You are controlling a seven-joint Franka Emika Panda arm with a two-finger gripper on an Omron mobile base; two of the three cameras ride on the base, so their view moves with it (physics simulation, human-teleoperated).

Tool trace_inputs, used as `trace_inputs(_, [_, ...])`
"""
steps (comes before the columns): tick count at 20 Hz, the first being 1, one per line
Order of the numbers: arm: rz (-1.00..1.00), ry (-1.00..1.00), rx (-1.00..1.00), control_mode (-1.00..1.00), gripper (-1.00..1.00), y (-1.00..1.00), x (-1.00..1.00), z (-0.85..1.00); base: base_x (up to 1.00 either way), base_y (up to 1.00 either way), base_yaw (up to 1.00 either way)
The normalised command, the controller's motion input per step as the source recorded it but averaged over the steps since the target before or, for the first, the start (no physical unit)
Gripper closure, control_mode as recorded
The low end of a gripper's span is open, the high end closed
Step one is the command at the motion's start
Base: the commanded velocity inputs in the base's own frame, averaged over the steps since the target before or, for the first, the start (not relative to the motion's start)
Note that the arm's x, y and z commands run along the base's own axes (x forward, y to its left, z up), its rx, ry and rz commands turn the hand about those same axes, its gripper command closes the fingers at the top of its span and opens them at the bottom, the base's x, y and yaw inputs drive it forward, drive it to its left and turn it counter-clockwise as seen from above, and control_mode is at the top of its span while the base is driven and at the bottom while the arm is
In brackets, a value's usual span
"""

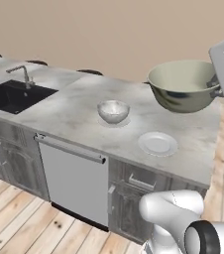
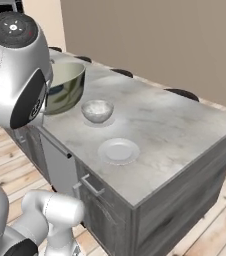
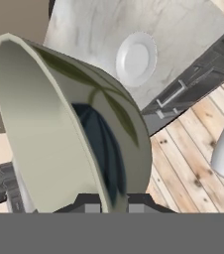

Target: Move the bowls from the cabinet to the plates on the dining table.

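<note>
**Greenish bowl held above the marble dining table**

The long marble dining table [image 1: 84, 111] spans both base views; the left base view alone shows its black sink [image 1: 12, 95] at 9 o'clock. The cream-rimmed greenish bowl [image 1: 183, 85] hangs in the air at 2 o'clock, pinched at its rim by the gripper [image 3: 114, 206], jaws narrow around it in the hand view. The marbled bowl [image 1: 113, 110] sits on one plate. The other plate [image 1: 157, 143] lies bare at 5 o'clock.
</note>
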Motion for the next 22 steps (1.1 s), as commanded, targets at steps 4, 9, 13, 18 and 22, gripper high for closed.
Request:
trace_inputs(4, [0.0,0.0,0.0,1.0,1.0,0.0,0.0,0.0,0.62,0.0,0.0])
trace_inputs(9, [0.0,0.0,0.0,1.0,1.0,0.0,0.0,0.0,0.61,0.0,0.0])
trace_inputs(13, [0.0,0.0,0.0,1.0,1.0,0.0,0.0,0.0,0.6,0.0,0.0])
trace_inputs(18, [0.0,0.0,0.0,1.0,1.0,0.0,0.0,0.0,0.51,0.0,-0.03])
trace_inputs(22, [0.0,0.0,0.0,1.0,1.0,0.0,0.0,0.0,0.19,0.01,-0.19])
